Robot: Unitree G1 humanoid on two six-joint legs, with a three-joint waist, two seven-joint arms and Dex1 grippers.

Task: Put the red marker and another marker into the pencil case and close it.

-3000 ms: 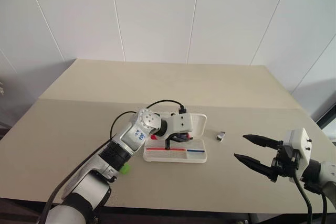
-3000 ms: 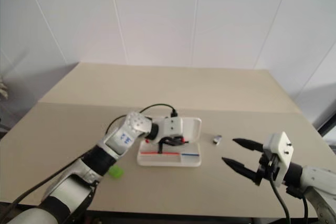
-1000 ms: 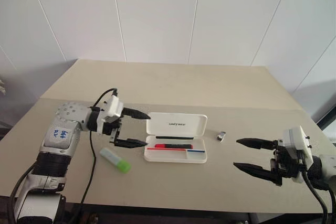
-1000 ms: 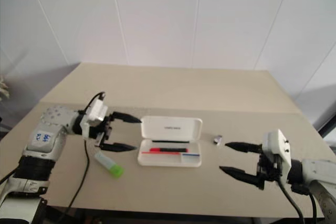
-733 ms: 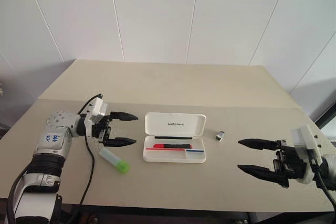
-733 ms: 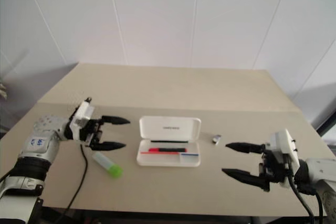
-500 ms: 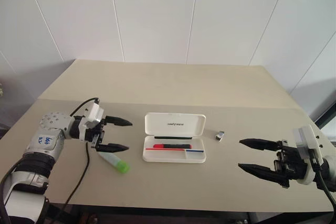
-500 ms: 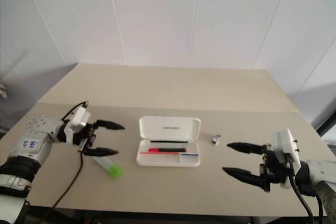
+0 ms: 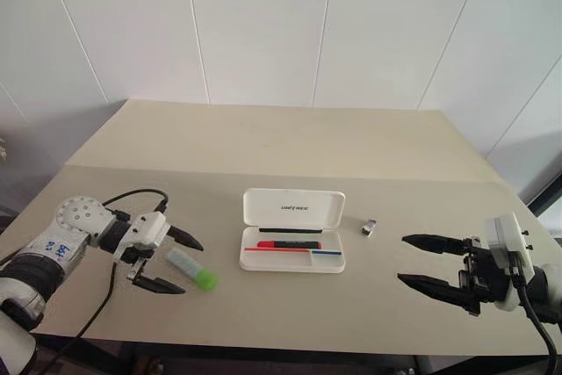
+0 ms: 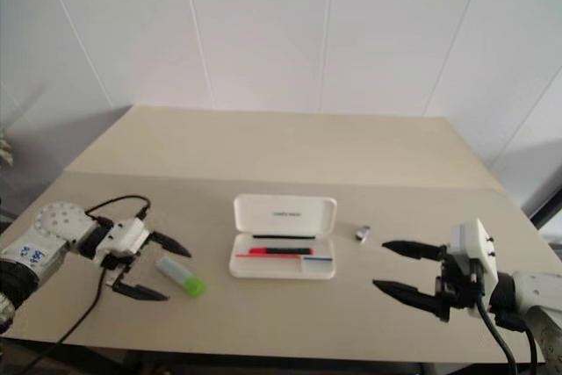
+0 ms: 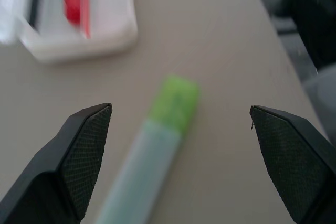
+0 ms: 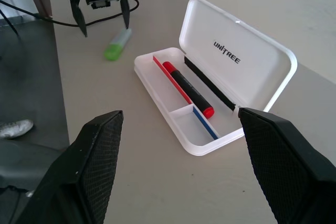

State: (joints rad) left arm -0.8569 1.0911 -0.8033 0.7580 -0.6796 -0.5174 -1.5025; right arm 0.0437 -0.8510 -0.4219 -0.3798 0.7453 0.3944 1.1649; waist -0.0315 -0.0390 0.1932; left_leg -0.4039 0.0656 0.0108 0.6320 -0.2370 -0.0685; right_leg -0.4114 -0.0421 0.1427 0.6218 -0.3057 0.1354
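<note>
Landmark: the pencil case (image 9: 293,231), a white hinged box lying open on the table (image 9: 263,142), lid propped up on its far side.

Item 1, the red marker (image 12: 187,89): lying inside the case tray, long axis running along the case's length, beside the red-and-blue stripe (image 9: 294,251). This half of the job reads as done.

Item 2, the other marker (image 9: 192,269), a pale mint highlighter with a lime-green cap: lying flat on the table just off the case's left end, clear of it and not touching. Its long axis is running on a slant, the green cap end pointing toward the case's near left corner, the pale body trailing away from the case.

Item 3, left gripper (image 9: 167,260): standing wide open, holding nothing, and sitting on the far side of the highlighter from the case. In the left wrist view the highlighter is lying between the two spread fingers (image 11: 84,150) and ahead of them, untouched. The fingers are bracketing the barrel across its width, which suits a pinch on the pale body.

Item 4, right gripper (image 9: 436,263): also wide open and empty, hanging well off the case's right end, far from the highlighter.

Item 5, small grey metal piece (image 9: 370,227): resting just off the case's right end, no part of the task.

Judgement: the left arm is much the nearer, so the pickup falls to it; the move calls for lowering and closing across the barrel.
</note>
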